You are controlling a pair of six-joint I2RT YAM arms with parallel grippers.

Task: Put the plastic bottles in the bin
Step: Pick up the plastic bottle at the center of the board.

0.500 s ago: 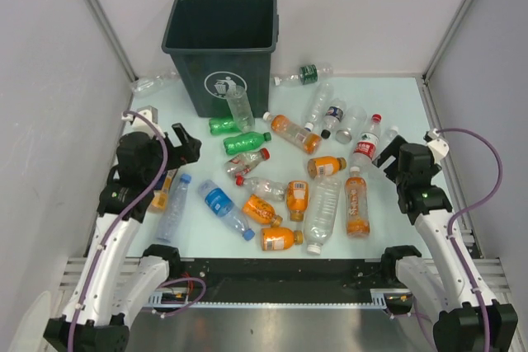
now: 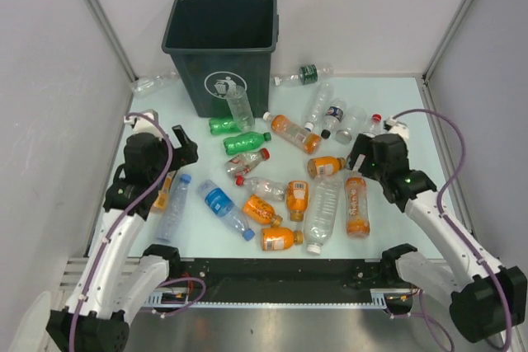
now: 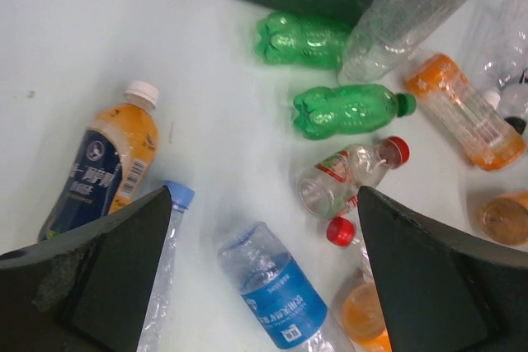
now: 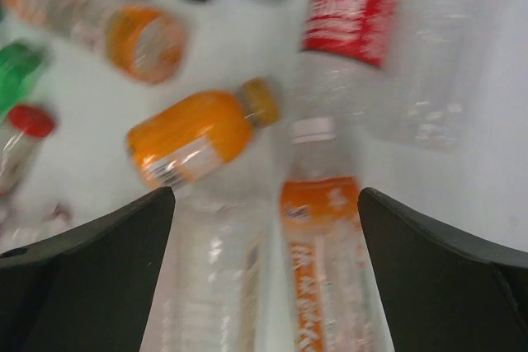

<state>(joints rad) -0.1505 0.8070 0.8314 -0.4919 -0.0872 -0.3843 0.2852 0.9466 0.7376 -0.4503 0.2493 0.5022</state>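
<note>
The bin [image 2: 221, 39], dark green-grey with a white pictogram, stands upright at the far side, mouth open. A clear bottle [image 2: 240, 107] leans against its front. The other bottles [image 2: 321, 204] lie scattered on their sides, some touching. Two green bottles [image 2: 246, 142] lie nearest the bin, and orange bottles [image 2: 290, 133] lie mixed among clear ones.

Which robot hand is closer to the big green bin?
Left. The left gripper hangs just in front of the bin, slightly left; the right gripper is farther off to its right.
</note>
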